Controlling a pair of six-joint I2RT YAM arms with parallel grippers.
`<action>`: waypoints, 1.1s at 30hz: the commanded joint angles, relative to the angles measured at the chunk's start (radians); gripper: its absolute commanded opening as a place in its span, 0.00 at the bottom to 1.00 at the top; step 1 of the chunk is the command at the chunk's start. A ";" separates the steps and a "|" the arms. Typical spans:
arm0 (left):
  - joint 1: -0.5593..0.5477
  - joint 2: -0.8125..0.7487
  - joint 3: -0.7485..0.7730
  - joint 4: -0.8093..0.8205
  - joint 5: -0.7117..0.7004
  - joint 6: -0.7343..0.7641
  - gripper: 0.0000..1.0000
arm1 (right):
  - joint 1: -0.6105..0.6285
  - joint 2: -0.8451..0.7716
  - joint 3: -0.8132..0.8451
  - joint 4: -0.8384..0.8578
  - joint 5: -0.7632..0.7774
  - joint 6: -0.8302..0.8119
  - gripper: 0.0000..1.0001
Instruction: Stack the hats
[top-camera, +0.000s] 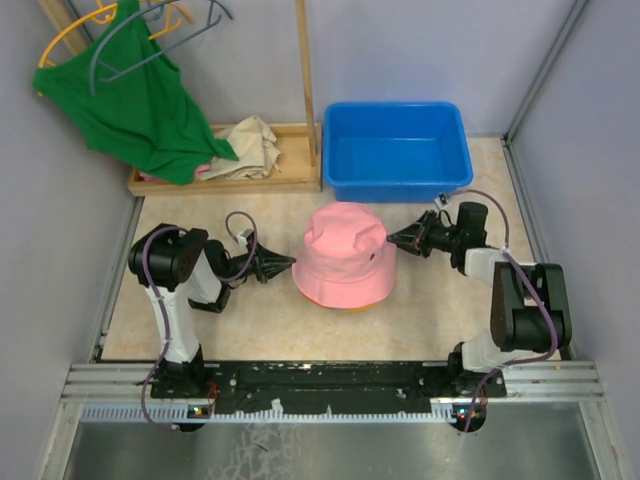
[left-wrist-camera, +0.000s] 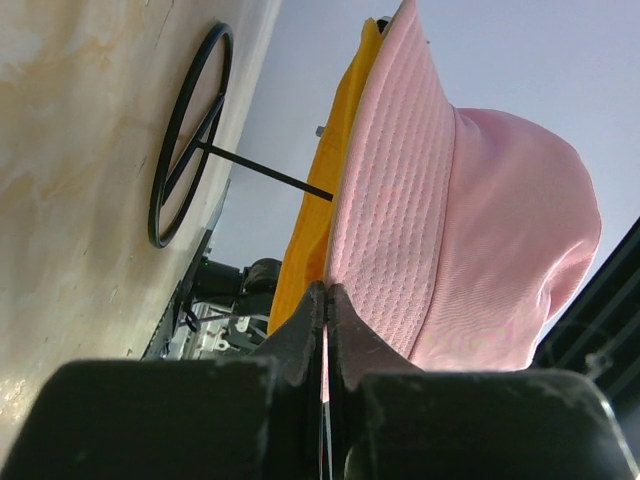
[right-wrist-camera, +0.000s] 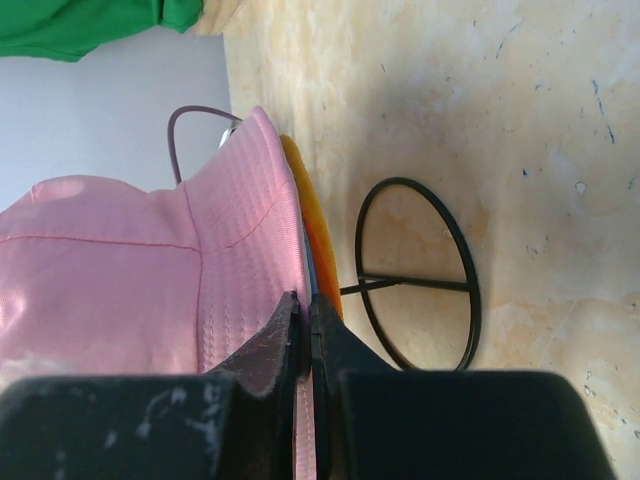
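- The view from above is bright all over, and the light comes from up high.
- The pink hat (top-camera: 345, 255) drops only a small, soft shadow on the table (top-camera: 260, 320).
- The blue tub (top-camera: 395, 107) shines a little inside.
- In the left wrist view, the table looks washed out in the top left corner.
- Up close, the left gripper (left-wrist-camera: 325, 300) and the right gripper (right-wrist-camera: 303, 305) look dark and fuzzy.
- The hat's bumpy cloth looks sharp there.
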 joint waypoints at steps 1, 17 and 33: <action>0.007 0.027 -0.014 0.237 0.013 0.070 0.00 | -0.017 -0.062 0.002 -0.067 0.112 -0.100 0.00; 0.008 -0.036 0.079 0.237 0.020 0.084 0.05 | -0.007 -0.220 -0.052 -0.153 0.151 -0.240 0.00; 0.084 -0.076 0.103 0.173 0.014 0.161 0.27 | -0.006 -0.286 0.018 -0.185 0.189 -0.242 0.43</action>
